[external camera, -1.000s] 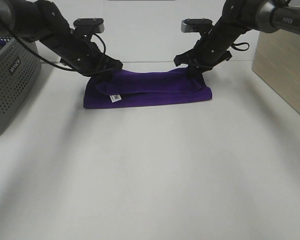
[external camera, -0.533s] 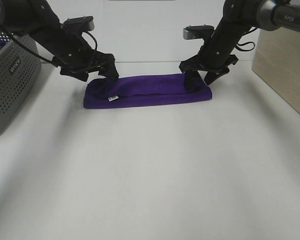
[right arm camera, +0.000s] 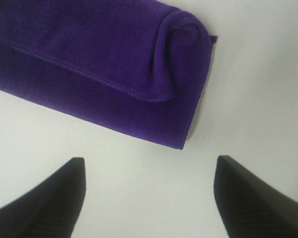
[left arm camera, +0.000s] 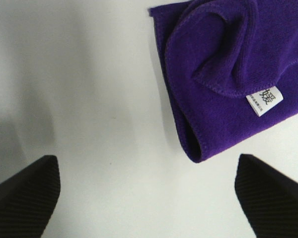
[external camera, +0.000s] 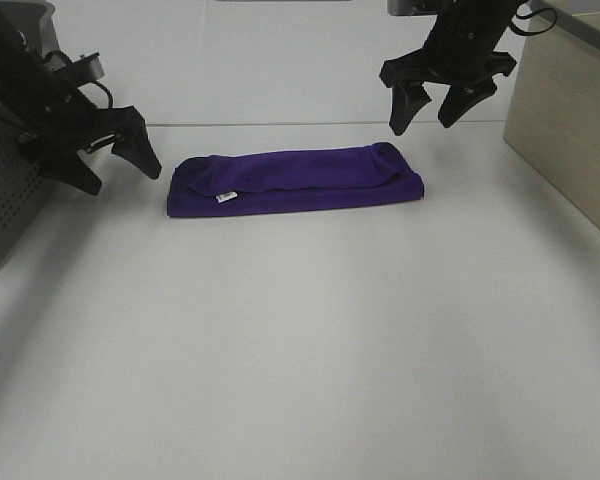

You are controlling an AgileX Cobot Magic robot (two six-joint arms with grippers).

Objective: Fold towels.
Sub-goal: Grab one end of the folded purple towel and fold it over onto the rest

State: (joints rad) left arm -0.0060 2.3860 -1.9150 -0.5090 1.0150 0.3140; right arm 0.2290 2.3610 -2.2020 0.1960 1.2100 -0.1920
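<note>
The deep purple towel (external camera: 295, 179) lies folded into a long narrow band on the white table, its small white tag (external camera: 225, 197) near the left end. My left gripper (external camera: 120, 162) is open and empty, left of the towel's left end. My right gripper (external camera: 425, 110) is open and empty, raised above the towel's right end. The left wrist view shows the towel's end (left arm camera: 223, 64) with the tag (left arm camera: 264, 99) at the upper right. The right wrist view shows the other folded end (right arm camera: 124, 64) beyond my open fingertips (right arm camera: 49, 193).
A grey perforated basket (external camera: 5, 205) stands at the left edge, close behind my left arm. A beige box (external camera: 565, 120) stands at the right edge. The white table (external camera: 310, 340) stretches bare in front of the towel.
Both grippers have let go of the towel and pulled away: the left one moved out to the left, the right one lifted up and back. The towel lies flatter.
</note>
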